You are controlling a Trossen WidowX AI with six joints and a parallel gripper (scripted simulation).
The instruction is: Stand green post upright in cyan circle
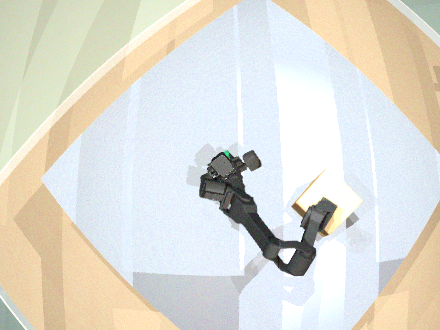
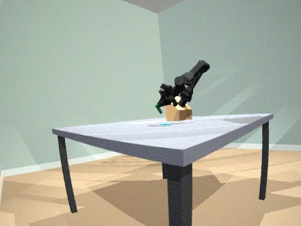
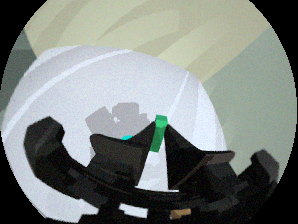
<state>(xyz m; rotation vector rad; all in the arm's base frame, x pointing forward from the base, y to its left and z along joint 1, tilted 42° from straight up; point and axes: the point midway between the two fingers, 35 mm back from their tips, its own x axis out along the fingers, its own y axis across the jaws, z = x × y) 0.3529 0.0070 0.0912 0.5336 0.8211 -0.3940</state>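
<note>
The green post point(image 1: 227, 153) point(image 2: 159, 109) point(image 3: 158, 140) is between the fingertips of my gripper point(image 3: 160, 125), which is shut on it. In the exterior view the post hangs in the air above the table, steep but tilted, its lower end leaning to the right. In the top view the arm hides most of it. The cyan circle point(image 2: 165, 124) point(image 3: 127, 137) lies flat on the table, below the post and gripper. In the wrist view it is left of the post, and the left finger partly hides it. In the top view the circle is hidden.
The pale table point(image 1: 175, 100) point(image 2: 120, 134) carries a wooden block point(image 1: 345, 200) point(image 2: 172, 114) beneath the arm's base. The arm reaches out from the block. Grey shadows lie on the table around the circle.
</note>
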